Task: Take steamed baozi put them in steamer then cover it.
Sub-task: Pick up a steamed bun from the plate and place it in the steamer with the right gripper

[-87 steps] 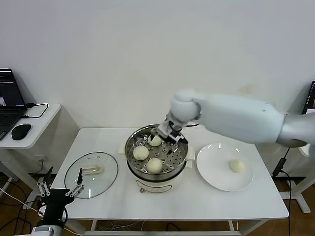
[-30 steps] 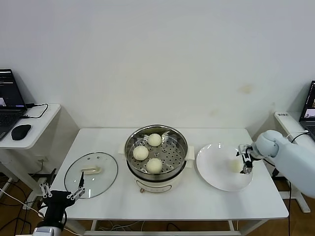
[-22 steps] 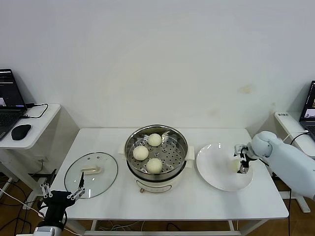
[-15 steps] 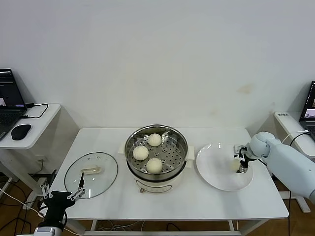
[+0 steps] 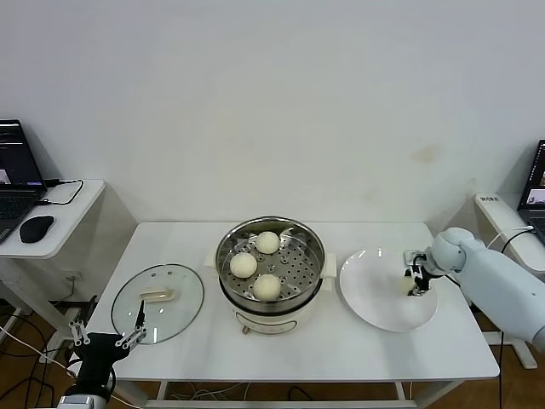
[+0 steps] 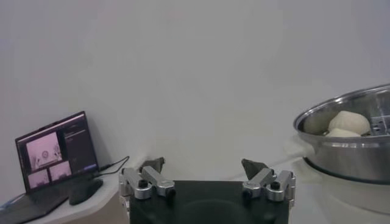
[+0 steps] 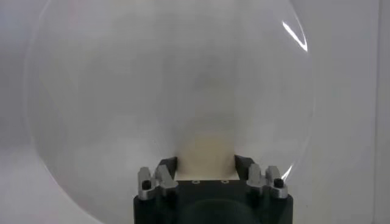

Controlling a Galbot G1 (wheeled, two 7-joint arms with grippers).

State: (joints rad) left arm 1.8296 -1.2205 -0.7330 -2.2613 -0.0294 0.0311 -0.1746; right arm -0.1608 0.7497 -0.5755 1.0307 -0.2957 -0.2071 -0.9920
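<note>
Three steamed baozi (image 5: 243,265) lie on the perforated tray of the steel steamer (image 5: 271,322) at mid-table. Another baozi (image 5: 405,285) rests on the white plate (image 5: 370,302) to the right, and my right gripper (image 5: 415,281) is closing on it. The right wrist view shows that cream baozi (image 7: 206,152) between the fingers of the right gripper (image 7: 206,165) over the plate (image 7: 122,91). The glass cover (image 5: 183,298) lies flat on the table to the left. My left gripper (image 5: 106,335) hangs open above the table's front left corner, also seen as the left gripper (image 6: 204,167) with the steamer (image 6: 353,155) beyond.
A side table at far left carries a laptop (image 5: 13,170) and a mouse (image 5: 36,228). Cables run under it. A second screen edge (image 5: 538,175) shows at far right. The white wall stands close behind the table.
My right arm left the steamer, reached the plate, and its fingers are closing on the last baozi there. The left arm has stayed put.
</note>
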